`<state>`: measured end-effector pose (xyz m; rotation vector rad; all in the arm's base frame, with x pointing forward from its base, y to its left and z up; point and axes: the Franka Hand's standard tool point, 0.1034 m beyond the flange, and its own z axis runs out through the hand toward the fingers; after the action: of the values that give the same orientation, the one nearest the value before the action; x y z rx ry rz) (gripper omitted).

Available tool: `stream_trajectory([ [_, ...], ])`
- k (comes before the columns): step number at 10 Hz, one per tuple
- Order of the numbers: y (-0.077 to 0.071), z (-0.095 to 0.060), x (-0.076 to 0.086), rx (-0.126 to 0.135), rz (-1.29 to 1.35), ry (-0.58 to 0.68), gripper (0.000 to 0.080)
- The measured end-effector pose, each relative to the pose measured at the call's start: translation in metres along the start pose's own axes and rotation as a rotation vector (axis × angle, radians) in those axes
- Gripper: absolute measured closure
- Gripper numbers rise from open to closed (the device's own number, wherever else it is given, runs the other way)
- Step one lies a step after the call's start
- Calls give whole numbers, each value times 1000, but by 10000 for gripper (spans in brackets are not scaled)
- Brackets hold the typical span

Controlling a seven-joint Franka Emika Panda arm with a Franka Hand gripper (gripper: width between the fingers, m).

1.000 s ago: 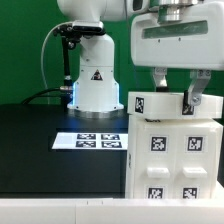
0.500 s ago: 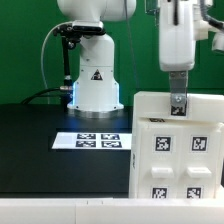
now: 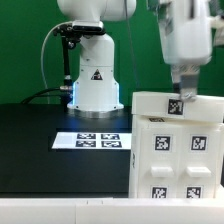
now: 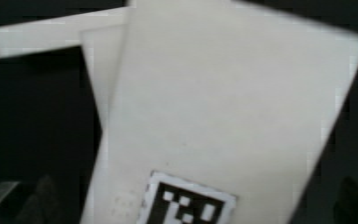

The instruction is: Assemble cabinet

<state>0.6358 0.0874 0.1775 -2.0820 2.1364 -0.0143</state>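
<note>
The cabinet (image 3: pixel 175 160) is a white box with several black-and-white tags on its front. It stands at the exterior view's right, close to the camera. A white top panel (image 3: pixel 150 101) lies on it, slightly askew, with one tag facing the camera. My gripper (image 3: pixel 180 97) is letting go of this panel at the tag and starting to rise off it. In the wrist view the panel (image 4: pixel 211 110) fills the picture, its tag (image 4: pixel 194 205) sits between my dark fingers (image 4: pixel 12 202), and a second white edge (image 4: pixel 51 38) shows behind it.
The white robot base (image 3: pixel 92 85) stands behind on the black table (image 3: pixel 40 150). The marker board (image 3: pixel 92 141) lies flat in front of the base, to the exterior view's left of the cabinet. A green wall is behind.
The gripper has turned about its vertical axis. The top panel's tag turned with it. The cabinet box shifted slightly to the exterior view's right.
</note>
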Motion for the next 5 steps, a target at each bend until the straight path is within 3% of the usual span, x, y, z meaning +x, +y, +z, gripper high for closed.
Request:
stream_trajectory([
  [2,0,-7,-13,13,-227,-9,2],
  [5,0,-5,-9,10,-461,-4,2],
])
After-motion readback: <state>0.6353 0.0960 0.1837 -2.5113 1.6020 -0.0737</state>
